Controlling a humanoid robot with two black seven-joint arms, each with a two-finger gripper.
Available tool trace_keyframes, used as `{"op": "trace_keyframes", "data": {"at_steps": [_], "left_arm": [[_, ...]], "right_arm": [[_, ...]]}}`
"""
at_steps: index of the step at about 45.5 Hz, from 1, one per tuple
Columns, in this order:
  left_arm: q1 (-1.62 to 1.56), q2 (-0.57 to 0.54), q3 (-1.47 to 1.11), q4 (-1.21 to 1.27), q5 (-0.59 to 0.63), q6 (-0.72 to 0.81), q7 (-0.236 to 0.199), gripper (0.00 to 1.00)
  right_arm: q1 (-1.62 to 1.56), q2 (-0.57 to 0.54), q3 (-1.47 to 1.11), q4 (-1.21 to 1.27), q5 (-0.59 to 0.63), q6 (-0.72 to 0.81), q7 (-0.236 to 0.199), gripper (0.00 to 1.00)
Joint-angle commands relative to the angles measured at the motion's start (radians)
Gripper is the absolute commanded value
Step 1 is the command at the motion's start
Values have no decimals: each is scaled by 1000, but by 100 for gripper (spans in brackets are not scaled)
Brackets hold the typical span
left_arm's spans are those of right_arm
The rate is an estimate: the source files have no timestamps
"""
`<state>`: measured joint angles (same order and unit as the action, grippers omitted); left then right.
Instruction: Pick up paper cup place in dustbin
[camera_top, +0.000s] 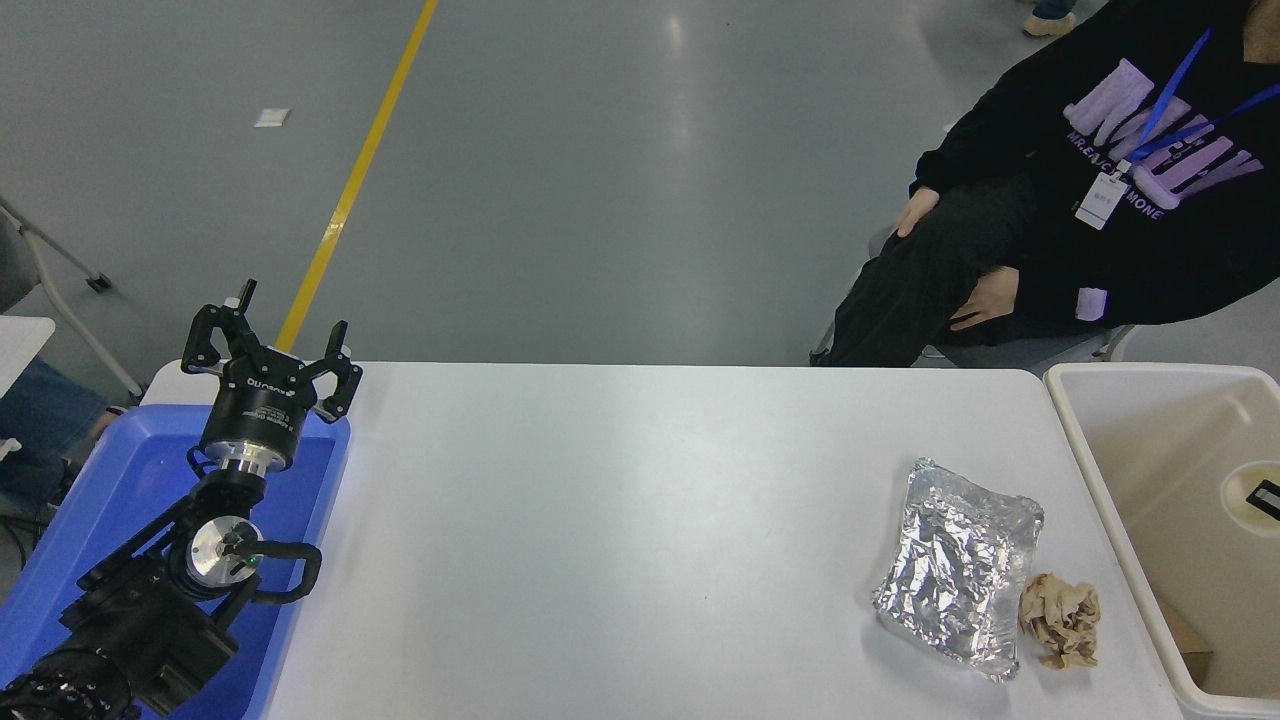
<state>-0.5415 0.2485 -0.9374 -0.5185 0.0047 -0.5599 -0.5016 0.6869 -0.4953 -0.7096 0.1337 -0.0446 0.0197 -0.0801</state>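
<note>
Now | paper cup (1250, 497) inside dustbin (1100, 480) | left hand (272, 345) spread

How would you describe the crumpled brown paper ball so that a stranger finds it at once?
Start at the big cream dustbin at the table's right end. Just left of its near wall lies a crinkled silver foil sheet. The crumpled brown paper ball sits against the foil's right edge: small, tan and dull, not shiny.

Robot test lab or factory hall: grey sealed floor (600, 180), yellow lane line (355, 180) at 11 o'clock, white counter (620, 540), lanyard-wearing person (1100, 200) at 2 o'clock.
</note>
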Motion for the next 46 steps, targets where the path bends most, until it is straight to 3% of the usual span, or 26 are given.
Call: {"op": "trace_keyframes", "data": {"at_steps": [1,8,10,13,14,28,46], "left_arm": [[0,0,0,0,0,0,0,98],[0,0,0,0,0,0,0,98],[0,0,0,0,0,0,0,98],[0,0,0,0,0,0,0,98],[0,0,0,0,0,0,0,98],[-1,0,0,0,0,0,0,98],[-2,0,0,0,1,0,2,98]], "right_arm": [[-30,26,27,-36,0,-14,-67,0],[-32,27,32,-31,0,-21,-67,1],[-32,29,32,-34,0,-27,-67,28],[-21,26,33,-26,0,-58,-66,84],[-21,24,33,-25,2,-72,-61,98],[-10,15,35,21,2,-107,-58,100],[387,-284,-65,639,0,-72,-59,100]]}}
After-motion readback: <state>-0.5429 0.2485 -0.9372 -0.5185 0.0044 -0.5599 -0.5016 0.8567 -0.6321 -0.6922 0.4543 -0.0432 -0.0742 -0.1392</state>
